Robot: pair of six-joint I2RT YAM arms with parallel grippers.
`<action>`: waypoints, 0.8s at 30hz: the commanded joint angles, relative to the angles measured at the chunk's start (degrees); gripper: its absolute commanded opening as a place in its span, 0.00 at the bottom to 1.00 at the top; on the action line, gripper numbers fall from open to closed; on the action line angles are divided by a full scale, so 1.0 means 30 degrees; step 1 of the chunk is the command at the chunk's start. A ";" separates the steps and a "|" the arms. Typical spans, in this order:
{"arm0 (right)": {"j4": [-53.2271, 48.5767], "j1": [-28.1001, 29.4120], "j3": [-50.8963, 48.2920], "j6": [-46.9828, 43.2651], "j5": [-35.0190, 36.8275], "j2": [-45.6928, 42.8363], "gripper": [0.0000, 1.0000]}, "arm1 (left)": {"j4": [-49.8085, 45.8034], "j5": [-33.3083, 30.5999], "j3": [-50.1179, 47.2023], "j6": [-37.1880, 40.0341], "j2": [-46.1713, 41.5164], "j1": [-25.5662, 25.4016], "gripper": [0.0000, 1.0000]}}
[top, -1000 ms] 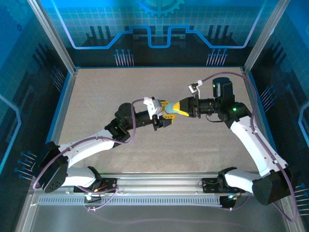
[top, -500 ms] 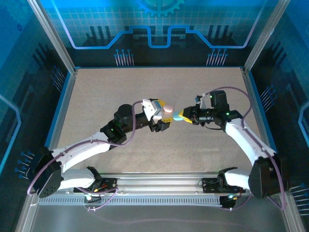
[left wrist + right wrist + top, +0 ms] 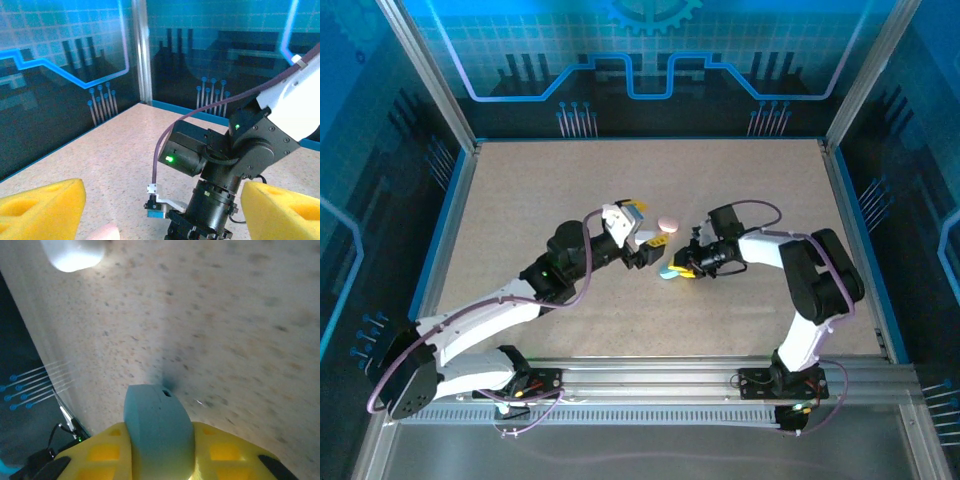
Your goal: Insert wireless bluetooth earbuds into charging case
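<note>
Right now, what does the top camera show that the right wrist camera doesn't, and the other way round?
The top view gives the wider layout: both arms, with the left gripper open beside a pink rounded piece lying on the table. The right wrist view adds close detail: a small dark hole in the end of the light blue case, held between yellow fingers. Both have that case clamped in the right gripper, and the speckled table.

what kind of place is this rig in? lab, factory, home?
Most likely an enclosed robot test cell or demo booth: aluminium frame posts, blue circuit-print backdrop panels, and a speckled tabletop fenced in by them.
</note>
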 commanded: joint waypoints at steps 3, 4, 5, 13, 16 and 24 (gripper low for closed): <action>-0.0163 0.0279 0.0576 -0.1050 0.1719 0.0492 0.45 | -0.0462 -0.2640 -0.0778 -0.1058 -0.1148 0.0985 0.84; -0.0852 0.0245 0.0618 -0.1415 0.2338 0.0205 0.48 | -0.0614 -0.3309 -0.1015 -0.1329 -0.1324 0.1286 0.86; -0.1503 0.0150 0.0678 -0.1685 0.3002 -0.0135 0.51 | -0.0758 -0.3866 -0.1249 -0.1620 -0.1457 0.1632 0.86; -0.6475 -0.2133 0.1045 -0.4017 0.9830 -0.5823 0.64 | -0.4365 -0.7827 -0.3600 -0.3216 -0.3394 0.7206 0.99; -0.6128 -0.2755 0.0348 -0.5883 1.5245 -0.8393 0.67 | -0.4679 -0.8911 -0.4760 -0.2941 -0.3256 0.9259 0.99; 0.7129 -0.3544 -0.5635 -1.5175 1.8534 -0.7769 0.76 | 0.2358 -0.6569 -0.7038 -0.2383 0.1696 1.2006 0.99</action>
